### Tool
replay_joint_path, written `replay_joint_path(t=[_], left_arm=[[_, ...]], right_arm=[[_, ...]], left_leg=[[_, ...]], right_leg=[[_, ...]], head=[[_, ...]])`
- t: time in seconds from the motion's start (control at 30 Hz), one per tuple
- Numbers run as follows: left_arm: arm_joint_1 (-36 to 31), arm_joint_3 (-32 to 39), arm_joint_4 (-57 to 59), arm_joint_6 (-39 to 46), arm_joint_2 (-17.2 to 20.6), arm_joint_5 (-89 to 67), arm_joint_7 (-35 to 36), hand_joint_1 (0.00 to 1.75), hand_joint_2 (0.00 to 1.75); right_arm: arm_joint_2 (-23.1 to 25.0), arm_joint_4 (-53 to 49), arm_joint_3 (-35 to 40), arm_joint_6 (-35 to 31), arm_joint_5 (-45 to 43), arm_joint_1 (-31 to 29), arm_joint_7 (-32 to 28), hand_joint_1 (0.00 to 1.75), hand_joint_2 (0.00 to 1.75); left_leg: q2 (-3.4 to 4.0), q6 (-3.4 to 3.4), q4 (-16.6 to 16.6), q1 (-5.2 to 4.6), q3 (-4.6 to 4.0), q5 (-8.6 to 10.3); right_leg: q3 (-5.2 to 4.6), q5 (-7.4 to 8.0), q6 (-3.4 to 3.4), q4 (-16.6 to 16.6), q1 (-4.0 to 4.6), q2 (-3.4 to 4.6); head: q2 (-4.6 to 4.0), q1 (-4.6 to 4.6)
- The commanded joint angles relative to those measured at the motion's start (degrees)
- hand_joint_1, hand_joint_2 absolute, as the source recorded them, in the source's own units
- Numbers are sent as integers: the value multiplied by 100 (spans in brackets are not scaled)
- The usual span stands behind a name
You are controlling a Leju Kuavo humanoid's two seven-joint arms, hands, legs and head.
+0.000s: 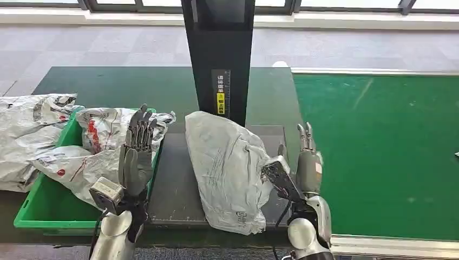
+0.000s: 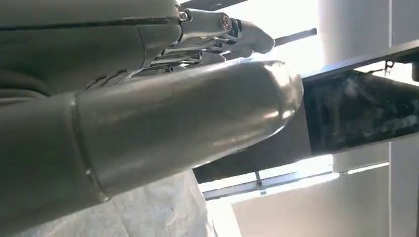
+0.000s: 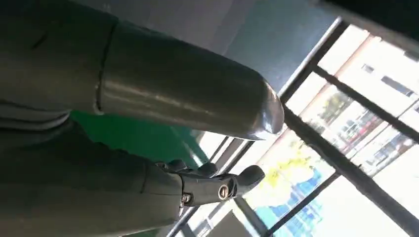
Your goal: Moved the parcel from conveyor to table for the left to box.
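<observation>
The parcel [image 1: 230,168] is a crumpled grey plastic mailer with faint dark print, lying on the dark tray [image 1: 176,184] at the table's near edge, its lower end reaching just past the tray. The right hand [image 1: 306,157] stands just beside its right side, fingers straight and together, holding nothing. The left hand [image 1: 138,149] is raised with fingers apart, empty, over the green box [image 1: 40,208], which holds white parcels [image 1: 103,146]. A black post [image 1: 219,54] rises behind the parcel; the green conveyor [image 1: 379,151] lies to the right.
</observation>
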Motion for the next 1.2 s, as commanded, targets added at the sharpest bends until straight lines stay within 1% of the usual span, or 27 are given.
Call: replay_joint_path(t=[0.03,0.13,0.17,0.2,0.23,0.27,0.3,0.33,0.37,0.43,0.47,0.5,0.57,0.63,0.67,0.7,0.77,0.8,0.83,0.87,0.93,0.97,1.03,1.07,1.13,1.17,1.2], left_arm=[[-6,69,30,32,-90,-119,72,0,0],[-6,69,30,32,-90,-119,72,0,0],[-8,61,27,17,-104,-124,72,0,0],[-6,29,21,31,-125,-160,70,0,0],[-12,-8,24,47,-134,-191,64,0,0],[-13,-49,26,79,-138,-225,55,0,0],[-11,-74,27,99,-138,-246,49,0,0],[-4,-141,36,108,-134,-274,43,0,0],[-4,-141,36,108,-134,-274,43,0,0],[-4,-141,36,108,-134,-274,43,0,0],[2,-175,49,112,-132,-299,36,0,0],[-6,-222,70,94,-106,-319,43,0,0],[-36,-289,161,392,-89,-666,182,0,0],[-113,-372,302,789,-78,-1117,355,0,0],[-149,-471,409,1091,-128,-1405,444,0,0],[-146,-523,441,1847,-226,-1948,380,0,0],[-256,-1007,646,2490,-192,-2863,577,0,0],[-310,-1178,753,2592,-181,-3106,712,0,0],[-414,-1502,959,2432,9,-3538,1032,0,0],[-438,-1709,1036,2228,154,-3697,1109,0,0],[-438,-1709,1036,2228,154,-3697,1109,0,0],[-390,-1803,1075,2298,250,-3829,988,0,175],[-397,-1976,1187,2279,345,-4152,1057,0,175],[-438,-2114,1278,2307,412,-4543,1224,0,0],[-707,-2414,1875,2471,383,-5419,1669,0,0],[-847,-2432,2145,2522,287,-5506,1751,0,175],[-977,-2456,2362,2542,236,-5565,1781,0,175]], right_arm=[[241,-205,-853,-650,650,62,402,0,0],[241,-205,-853,-650,650,62,402,0,0],[371,-438,-949,-1339,1231,185,563,0,0],[386,-837,-921,-1754,1282,410,483,0,0],[667,-1542,-1201,-1835,1447,663,130,0,0],[942,-2096,-1542,-1835,1353,825,-413,0,0],[942,-2444,-1557,-1835,1219,929,-543,0,0],[942,-3162,-1641,-1835,855,1064,-913,0,0],[942,-3162,-1641,-1835,855,1064,-913,0,0],[942,-3162,-1641,-1835,855,1064,-913,0,0],[942,-3343,-1623,-1835,764,1099,-986,0,0],[942,-3587,-1711,-1835,511,1054,-1376,0,175],[942,-3840,-1638,-1835,-289,1117,-2201,0,175],[942,-4331,-1767,-1835,-571,1118,-2575,0,175],[942,-4481,-1699,-1835,-880,1213,-2868,0,175],[942,-4837,-1491,-1835,-809,1200,-2868,0,175],[942,-5493,-1242,-1835,-762,1130,-2868,0,175],[942,-5617,-1173,-1835,-762,1128,-2868,0,175],[942,-5709,-997,-1835,-718,1083,-2868,0,175],[942,-5709,-895,-1835,-717,1030,-2868,0,175],[942,-5709,-895,-1835,-717,1030,-2868,0,175],[942,-5643,-864,-1835,-705,959,-2868,0,175],[942,-5524,-848,-1835,-697,913,-2868,0,175],[942,-5437,-773,-1835,-716,900,-2868,0,175],[942,-5208,-705,-1835,-724,812,-2868,0,175],[942,-5171,-692,-1835,-721,796,-2868,0,175],[942,-5156,-698,-1835,-736,789,-2868,0,175]], left_leg=[[-1,3,-4,-1,5,-1],[6,1,-6,-2,8,-1],[4,0,-2,0,4,-1],[0,0,-7,0,9,0],[-7,0,-3,0,3,0],[-11,0,-6,-1,5,1],[-23,-1,2,-6,-6,-1],[-25,0,5,-7,-13,0],[-33,0,6,-7,-13,-4],[-17,0,2,-5,-6,-2],[-20,0,-1,-1,4,-6],[-15,0,-5,-6,4,-3],[-17,-2,1,-5,0,-5],[-22,-3,-4,-6,-3,-1],[-24,-2,1,-5,-6,-2],[-28,-2,-3,-5,-1,-2],[-25,-1,3,-9,-6,-4],[-30,-1,5,-13,-10,-3],[-19,0,3,-14,-10,-1],[-24,-1,-1,-17,-5,-1],[-20,-3,-6,-12,4,-1],[-12,-1,-5,-13,5,-3],[8,-1,-7,-11,10,-6],[10,1,-7,-13,9,-6],[11,0,-12,-11,16,-5],[0,-2,-19,-13,19,2],[-3,0,-8,-11,11,-2]], right_leg=[[9,-2,-2,-7,1,-7],[8,-1,-3,-6,-1,-2],[4,0,-2,-4,1,-1],[10,-2,-5,-7,1,-8],[5,-4,-4,-3,1,-14],[6,-6,-6,-4,0,-19],[-4,-14,-6,9,-5,-30],[-11,-12,-4,12,-6,-30],[-8,-18,-6,13,-5,-39],[-8,-9,-3,5,-3,-21],[6,-13,-6,-2,2,-27],[2,-11,-7,0,-4,-22],[-4,-13,-9,5,-3,-22],[-7,-11,-10,1,-4,-31],[-7,-13,-8,3,-4,-33],[1,-14,-10,-1,-3,-38],[-10,-17,-9,8,-7,-37],[-13,-19,-8,13,-11,-42],[-19,-12,-5,10,-13,-27],[-13,-14,-7,8,-14,-35],[1,-11,-9,1,-9,-29],[1,-8,-7,0,-10,-20],[3,-4,-8,-3,-9,-2],[1,-3,-6,-1,-11,2],[6,-2,-9,-6,-9,3],[11,0,-12,-9,-10,-10],[6,-3,-8,-4,-8,-12]], head=[[0,0],[0,0],[0,0],[0,0],[0,0],[0,0],[0,0],[0,0],[0,-2],[0,0],[0,2],[0,2],[0,0],[0,0],[0,4],[0,2],[0,2],[0,2],[0,2],[0,2],[0,2],[0,2],[0,2],[0,2],[0,2],[0,2],[0,2]])
